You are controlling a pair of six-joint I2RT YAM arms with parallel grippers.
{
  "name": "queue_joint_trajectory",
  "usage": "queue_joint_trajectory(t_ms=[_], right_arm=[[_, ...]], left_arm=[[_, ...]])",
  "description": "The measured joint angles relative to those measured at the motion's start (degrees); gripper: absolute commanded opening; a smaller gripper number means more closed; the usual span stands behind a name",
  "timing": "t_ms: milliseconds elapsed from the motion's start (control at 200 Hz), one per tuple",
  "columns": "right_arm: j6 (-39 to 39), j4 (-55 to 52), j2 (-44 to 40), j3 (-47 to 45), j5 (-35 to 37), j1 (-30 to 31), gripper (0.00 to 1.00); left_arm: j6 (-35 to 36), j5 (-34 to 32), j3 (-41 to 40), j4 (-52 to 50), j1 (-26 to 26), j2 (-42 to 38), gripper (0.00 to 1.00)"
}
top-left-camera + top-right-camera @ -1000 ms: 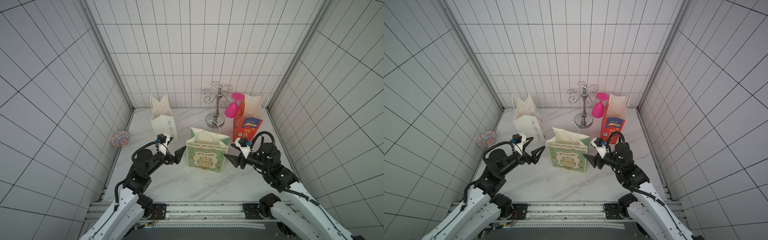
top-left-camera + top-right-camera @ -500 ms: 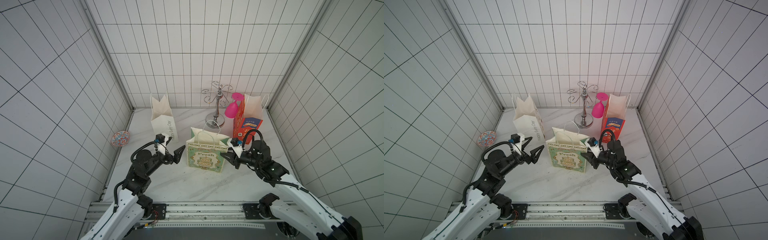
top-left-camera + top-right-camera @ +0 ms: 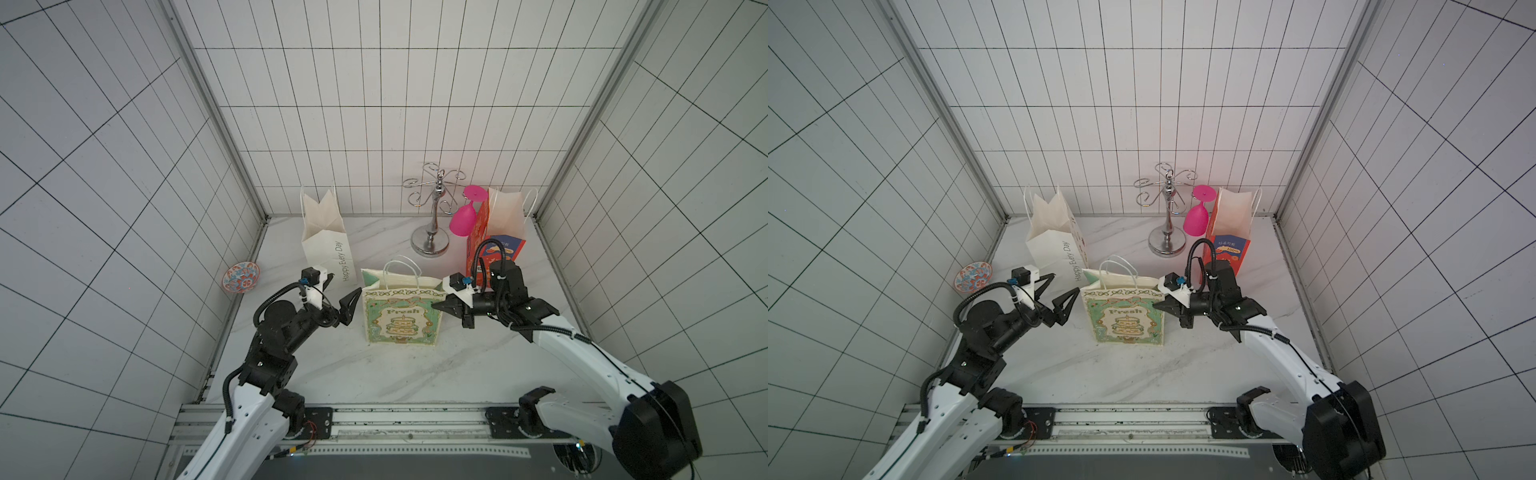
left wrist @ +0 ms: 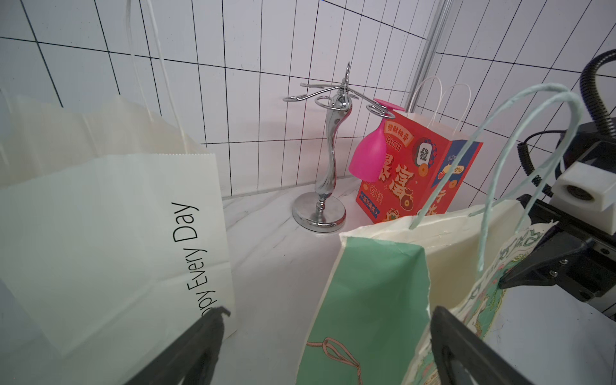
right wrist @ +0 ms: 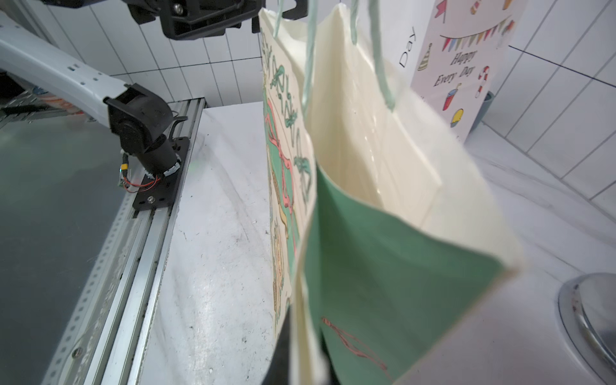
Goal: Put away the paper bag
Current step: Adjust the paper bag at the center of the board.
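The paper bag point(image 3: 401, 320) point(image 3: 1125, 320), green and cream with "Fresh" and a cake printed on its front, stands upright and open in the middle of the marble table. My right gripper point(image 3: 434, 305) point(image 3: 1155, 305) is shut on the bag's front panel at its right top corner; in the right wrist view the cream edge point(image 5: 305, 333) runs between the dark jaws. My left gripper point(image 3: 344, 287) point(image 3: 1064, 284) point(image 4: 330, 311) is open beside the bag's left side point(image 4: 366, 300), with one finger at the front panel and nothing between the fingers.
A white "Happy Every Day" bag point(image 3: 324, 245) stands at the back left. A chrome glass stand point(image 3: 432, 232) with a hanging pink glass point(image 3: 463, 218) and a red bag point(image 3: 494, 241) are at the back right. A patterned dish point(image 3: 241, 277) leans on the left wall.
My right gripper moved left to the bag's right top corner and shut on its front panel. The left arm has hardly moved and stays open.
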Motion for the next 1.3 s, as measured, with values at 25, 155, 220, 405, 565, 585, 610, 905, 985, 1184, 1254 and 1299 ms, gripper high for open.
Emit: queue_joint_trajectory(t_ms=[25,155,220,405,565,585,610,905,985,1184,1254,1299], right_arm=[[-2.2,-2.1,1.4,1.8,-0.8,-0.1,0.0],[-12.1,-12.4,7.3,10.9,-2.7,-0.3,0.0],[-15.6,-15.5,8.8,13.1,-2.7,-0.3,0.0],[-20.7,-19.8,9.1,13.5,-3.4,-0.9,0.0],[-20.3,-19.1,8.9,13.4,-3.3,-1.9,0.3],[-19.3,-18.9,8.7,13.2,-3.0,-2.1,0.34],[-18.9,-18.2,8.4,13.0,-2.8,-2.3,0.39],[-10.2,-10.3,-1.8,9.0,-1.4,-3.7,0.64],[-6.3,-8.2,-5.1,7.4,-1.0,-3.8,0.67],[12.0,0.0,-16.1,0.1,7.8,-3.8,0.64],[19.8,1.5,-19.4,-1.6,13.2,-3.7,0.61],[24.6,1.7,-21.0,-2.1,16.9,-3.7,0.6]], left_arm=[[0.1,0.1,0.1,-0.2,0.2,-0.2,0.97],[0.5,0.6,0.3,-0.6,0.5,-0.6,0.97],[0.6,0.6,0.3,-1.0,0.6,-0.6,0.97],[0.8,1.0,0.3,-1.3,0.8,-0.6,0.97],[0.8,1.3,0.3,-1.3,0.8,-0.6,0.97],[0.8,1.3,0.3,-1.3,0.8,-0.6,0.98],[0.8,1.3,0.3,-1.3,0.8,-0.5,0.97],[2.7,2.6,0.8,-1.7,1.6,0.4,0.98],[4.5,3.7,1.9,-3.1,2.1,1.0,0.98],[8.9,5.1,5.0,-7.6,2.4,2.0,0.98],[9.4,4.5,5.6,-8.9,2.8,1.6,0.98],[9.4,3.7,5.8,-9.7,3.4,1.2,0.98]])
